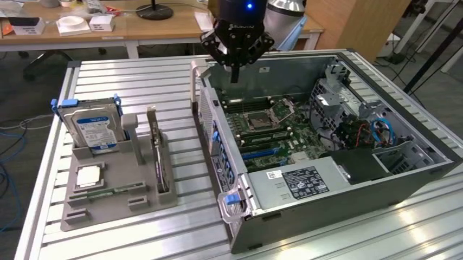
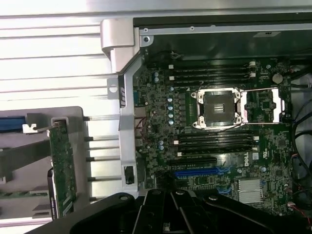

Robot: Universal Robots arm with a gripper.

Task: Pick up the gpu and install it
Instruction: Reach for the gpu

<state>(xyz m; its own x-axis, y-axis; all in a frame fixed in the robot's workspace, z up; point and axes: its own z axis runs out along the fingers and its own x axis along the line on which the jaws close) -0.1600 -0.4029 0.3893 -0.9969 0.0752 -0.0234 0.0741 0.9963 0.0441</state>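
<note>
gpu: thin flat dark circuit card w/ silvery end bracket [image 1: 155, 154], standing on edge in a slot of the grey plastic parts holder [image 1: 119, 214]. Not gripped. It sits well apart from the gripper, toward the exterior view's left and lower than the fingertips.
gripper: black two-finger gripper [image 1: 235, 76], jaws pinched together, holding nothing. It hangs tips-down over the far inner edge of the open case.
between gripper & gpu: perforated silvery side wall of the open grey computer case [image 1: 210, 114].
under gripper: green motherboard w/ square metal cpu socket [image 1: 261, 122], below the tips. A blue expansion slot [image 2: 195, 172] lies close by.
beyond gpu: silver hard drive w/ blue label [image 1: 90, 127], upright in the same holder, farther from the gripper than the card.
progress: pick not begun, by my read.
risk 1: the case wall stands in the path to the card, so a low approach could clip it.
risk 2: the card is thin and upright, so an off-centre pinch could tilt or jam it in its slot.
risk 3: holder posts and the drive stand near the card, so the fingers could knock them.
risk 4: at install, a skewed card or a snagged bracket could miss the slot.
</note>
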